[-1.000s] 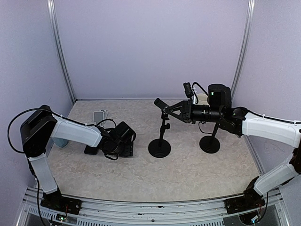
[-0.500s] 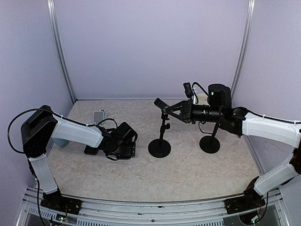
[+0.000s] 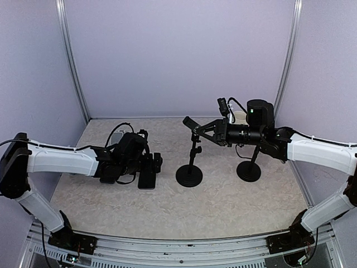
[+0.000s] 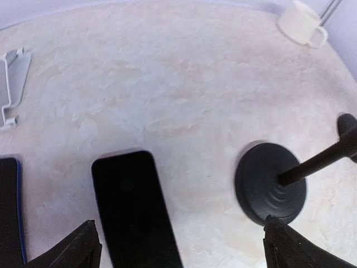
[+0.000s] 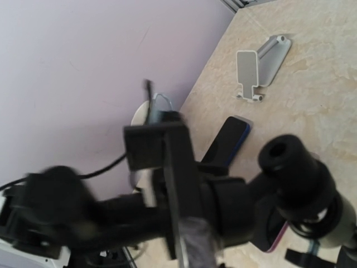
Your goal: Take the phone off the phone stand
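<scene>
Separation is seen between the phone (image 3: 147,178) and the phone stand (image 3: 189,175): the phone is laid flat, dark face up, on the pale table (image 3: 223,201), just to the left of the stand's round black base and not touching it. The left gripper (image 3: 150,167) is held low over the phone with its fingers spread wide and nothing between them. In the left wrist view the two fingertips (image 4: 78,250) are seen at the bottom corners, the phone (image 4: 134,206) lies between them nearer the left one, and the stand's base (image 4: 270,181) with its thin pole is seen on the right. The right gripper (image 3: 205,129) is pressed around the clamp head at the top of the stand, which is kept upright; the right wrist view is too blurred for the contact to be made out. A second dark phone with a blue edge (image 4: 8,212) is seen at the left, a silver bracket (image 3: 118,137) lies towards the back, a white mug (image 4: 301,23) stands at the far right, and another black stand (image 3: 248,170) is placed beneath the right arm.
</scene>
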You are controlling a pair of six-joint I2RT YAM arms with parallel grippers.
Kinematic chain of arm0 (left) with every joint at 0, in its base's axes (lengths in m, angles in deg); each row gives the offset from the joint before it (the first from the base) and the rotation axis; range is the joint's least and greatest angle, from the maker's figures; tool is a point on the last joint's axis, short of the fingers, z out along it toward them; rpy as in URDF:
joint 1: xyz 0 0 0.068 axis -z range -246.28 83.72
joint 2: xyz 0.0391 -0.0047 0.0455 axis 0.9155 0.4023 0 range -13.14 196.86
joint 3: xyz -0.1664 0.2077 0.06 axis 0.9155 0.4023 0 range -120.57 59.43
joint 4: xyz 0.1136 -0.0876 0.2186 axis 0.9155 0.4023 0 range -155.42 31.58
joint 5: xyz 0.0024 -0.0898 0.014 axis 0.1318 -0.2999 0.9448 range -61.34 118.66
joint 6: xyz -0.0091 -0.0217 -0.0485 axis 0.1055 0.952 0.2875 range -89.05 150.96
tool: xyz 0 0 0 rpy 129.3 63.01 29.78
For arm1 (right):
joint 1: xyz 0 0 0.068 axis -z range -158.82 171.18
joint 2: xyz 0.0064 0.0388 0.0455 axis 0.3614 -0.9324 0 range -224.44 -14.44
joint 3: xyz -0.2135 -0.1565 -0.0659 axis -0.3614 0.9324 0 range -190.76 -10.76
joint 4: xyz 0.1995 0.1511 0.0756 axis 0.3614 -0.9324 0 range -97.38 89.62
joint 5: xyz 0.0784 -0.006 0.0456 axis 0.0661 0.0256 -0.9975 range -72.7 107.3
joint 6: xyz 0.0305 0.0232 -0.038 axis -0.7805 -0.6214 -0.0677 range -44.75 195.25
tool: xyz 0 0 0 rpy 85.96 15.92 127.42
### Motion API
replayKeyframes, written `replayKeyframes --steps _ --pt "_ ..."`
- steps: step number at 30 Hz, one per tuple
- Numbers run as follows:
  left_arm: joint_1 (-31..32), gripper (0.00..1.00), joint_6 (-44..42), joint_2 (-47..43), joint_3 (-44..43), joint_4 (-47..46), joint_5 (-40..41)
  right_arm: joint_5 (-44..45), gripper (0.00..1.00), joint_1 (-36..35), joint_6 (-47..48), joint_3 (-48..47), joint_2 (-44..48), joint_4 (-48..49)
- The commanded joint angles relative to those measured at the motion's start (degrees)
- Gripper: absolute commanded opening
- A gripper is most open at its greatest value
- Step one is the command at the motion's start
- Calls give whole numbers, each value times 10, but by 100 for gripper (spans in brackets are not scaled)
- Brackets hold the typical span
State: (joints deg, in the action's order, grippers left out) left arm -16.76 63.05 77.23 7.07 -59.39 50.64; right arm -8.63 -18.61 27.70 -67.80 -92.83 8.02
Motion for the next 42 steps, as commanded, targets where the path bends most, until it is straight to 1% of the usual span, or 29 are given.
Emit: replayKeyframes --steps 1,5,8,10,12,14,17,19,21,23,28,32,37,42 --pt "18 99 -105 -52 38 -136 -49 27 0 15 19 9 -1 -31" --pt "30 95 -175 -84 82 -249 -88 17 0 15 21 7 -5 -30" --pt "40 93 -224 -99 118 -355 -121 5 0 15 27 3 -9 -30" --pt "43 92 -240 -104 127 -395 -145 -4 0 15 35 -1 -11 -32" --pt "43 91 -244 -107 121 -411 -166 -10 0 15 40 -2 -12 -35" --pt "43 89 -244 -109 105 -409 -175 -19 0 14 46 -4 -15 -36" --pt "43 87 -235 -114 76 -392 -158 -22 0 13 52 -8 -19 -42" --pt "43 85 -225 -110 36 -350 -141 -19 0 12 56 -11 -21 -50" --pt "45 81 -224 -98 -11 -299 -123 -15 0 10 61 -14 -22 -56" --pt "49 78 -231 -92 -40 -273 -114 -11 0 8 66 -17 -24 -60" --pt "52 72 -243 -86 -72 -253 -109 1 0 1 77 -30 -30 -76" --pt "54 67 -259 -59 -119 -204 -100 8 0 -3 83 -37 -35 -87" --pt "56 59 -280 -25 -156 -170 -95 10 0 -6 88 -44 -38 -94" --pt "58 48 -300 -3 -177 -147 -100 10 0 -6 91 -47 -40 -98"
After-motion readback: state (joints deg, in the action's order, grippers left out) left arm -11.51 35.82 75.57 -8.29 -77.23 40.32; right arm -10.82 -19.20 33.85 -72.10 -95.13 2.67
